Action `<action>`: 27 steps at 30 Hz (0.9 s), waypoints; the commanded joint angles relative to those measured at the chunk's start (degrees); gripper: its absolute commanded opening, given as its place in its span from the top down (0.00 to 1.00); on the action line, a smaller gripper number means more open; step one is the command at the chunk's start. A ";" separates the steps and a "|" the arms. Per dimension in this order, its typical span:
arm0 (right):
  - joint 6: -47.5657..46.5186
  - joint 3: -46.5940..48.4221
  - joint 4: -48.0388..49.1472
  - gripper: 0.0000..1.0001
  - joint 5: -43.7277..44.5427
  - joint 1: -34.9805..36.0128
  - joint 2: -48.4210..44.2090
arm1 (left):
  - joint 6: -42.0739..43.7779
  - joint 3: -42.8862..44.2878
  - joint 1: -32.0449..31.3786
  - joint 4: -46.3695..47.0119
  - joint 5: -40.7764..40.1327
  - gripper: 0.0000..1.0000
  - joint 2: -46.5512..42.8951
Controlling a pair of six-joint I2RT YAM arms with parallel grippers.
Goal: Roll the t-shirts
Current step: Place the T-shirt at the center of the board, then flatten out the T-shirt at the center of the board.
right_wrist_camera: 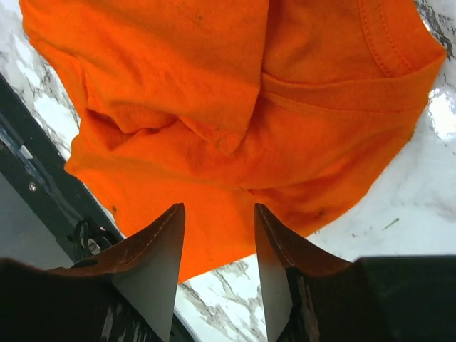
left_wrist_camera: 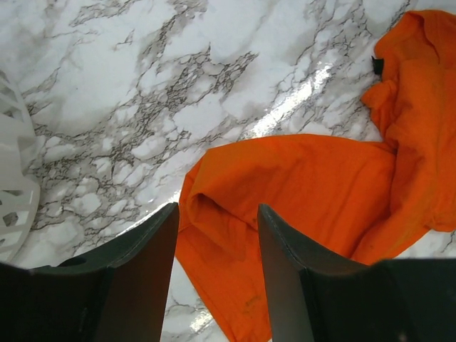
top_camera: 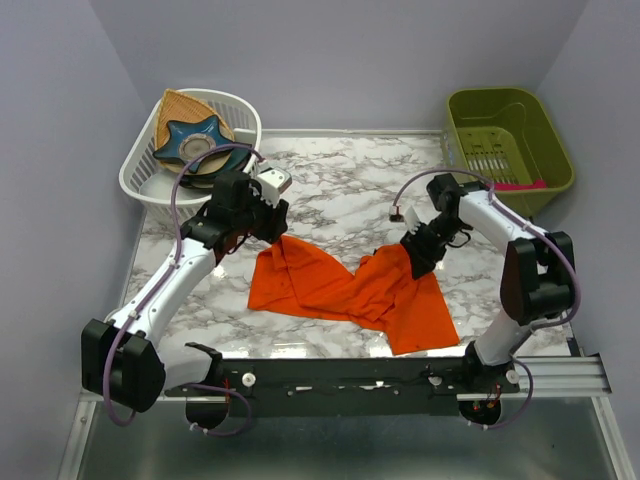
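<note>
Finds the orange t-shirt crumpled on the marble tabletop, between the two arms and toward the near edge, folded over itself and far from flat. Looks like the flattening step, ahead of any rolling. Shows the left hand poised over the shirt's left corner, jaws apart at a middling width, nothing gripped. Shows the right hand likewise parted and empty, hanging above the shirt's right part, close to a ribbed hem. Calls next, probably, for lowering each hand onto a fabric edge, pinching, then pulling outward to spread the cloth smooth. Needs care with soft cotton: easy to catch two layers at once. Leaves the white basket and green bin at the back corners out of play.
</note>
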 commanded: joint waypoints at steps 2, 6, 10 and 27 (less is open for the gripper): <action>2.43 4.92 -2.82 0.47 -2.79 0.87 6.86 | 1.56 0.84 3.10 -1.89 2.05 0.43 -1.29; 4.54 5.54 -3.97 0.49 -3.77 0.95 9.77 | 1.29 0.23 4.51 -1.54 2.75 0.43 -1.64; 6.13 5.63 -4.67 0.50 -2.45 0.95 12.67 | 0.94 -0.12 5.66 -1.63 3.28 0.43 -1.99; 8.85 8.09 -5.72 0.53 -5.53 1.48 19.00 | 0.85 -0.21 7.06 -1.02 4.25 0.43 -1.29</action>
